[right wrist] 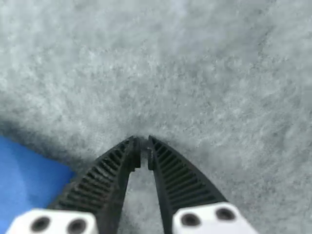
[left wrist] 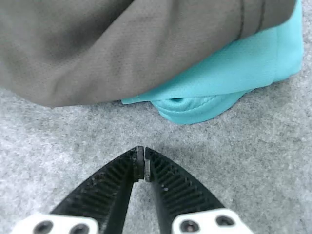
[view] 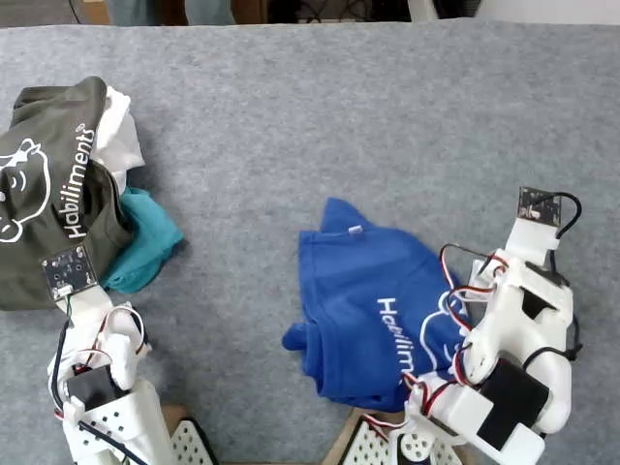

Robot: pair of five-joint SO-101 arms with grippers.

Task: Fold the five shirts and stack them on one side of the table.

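Surface: the table (view: 339, 116) has a grey felt-like cover from edge to edge.
Beyond far edge: brown wooden piece (view: 95, 10), dark gaps, pale surface (view: 542, 10).

Count from my end: I see 4 shirts, and I can't tell if the pile hides more.

In the high view, 3 are in one pile at 9 o'clock:
- 1 dark olive shirt (view: 48, 194) on top
- 1 white shirt (view: 121, 131)
- 1 teal shirt (view: 145, 242)

The fourth, 1 blue shirt (view: 358, 300), lies alone around 5 o'clock.

- Shirts with white print: 2, the olive and the blue.
- Piles: 1. Loose shirts: 1.
- Arms: 2, left arm (view: 97, 378) at 7 o'clock and right arm (view: 513, 349) at 5 o'clock.
- Grippers: 2, left gripper (left wrist: 141, 163) and right gripper (right wrist: 141, 151), tips together on both.
- Grey table cover (view: 339, 116): 1.
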